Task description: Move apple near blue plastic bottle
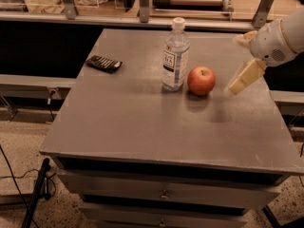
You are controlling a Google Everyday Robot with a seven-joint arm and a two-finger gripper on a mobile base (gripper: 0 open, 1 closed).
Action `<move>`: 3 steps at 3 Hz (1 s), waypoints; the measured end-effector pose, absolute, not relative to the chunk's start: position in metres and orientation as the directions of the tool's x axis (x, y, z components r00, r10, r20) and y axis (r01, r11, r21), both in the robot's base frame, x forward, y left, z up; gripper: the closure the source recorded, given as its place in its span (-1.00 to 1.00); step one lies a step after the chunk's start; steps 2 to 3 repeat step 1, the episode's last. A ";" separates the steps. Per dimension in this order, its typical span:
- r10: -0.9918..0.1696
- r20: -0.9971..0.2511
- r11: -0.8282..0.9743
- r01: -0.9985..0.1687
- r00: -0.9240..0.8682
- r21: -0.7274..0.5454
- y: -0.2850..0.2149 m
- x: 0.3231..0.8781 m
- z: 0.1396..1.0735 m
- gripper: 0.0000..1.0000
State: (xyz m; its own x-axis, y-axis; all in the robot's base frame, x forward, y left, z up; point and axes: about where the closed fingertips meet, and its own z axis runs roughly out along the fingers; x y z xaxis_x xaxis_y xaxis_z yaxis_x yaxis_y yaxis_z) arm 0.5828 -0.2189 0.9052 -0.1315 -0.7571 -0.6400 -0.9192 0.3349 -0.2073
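Jaws right of apple (201, 80); upper one perhaps partly hidden; arm (281, 41) cropped.

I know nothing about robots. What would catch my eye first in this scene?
The red apple sits mid-table, close beside an upright blue plastic bottle with a white cap. The robot's pale gripper hangs just right of the apple in the camera view, apart from it. A flat dark packet lies alone near the far left edge of the table.
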 end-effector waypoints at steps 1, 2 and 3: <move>-0.757 -0.640 0.335 -0.919 -0.131 -0.207 -0.219 0.583 0.905 -1.00; -0.757 -0.640 0.335 -0.919 -0.131 -0.207 -0.219 0.583 0.905 -1.00; -0.757 -0.640 0.335 -0.919 -0.131 -0.207 -0.219 0.583 0.905 -1.00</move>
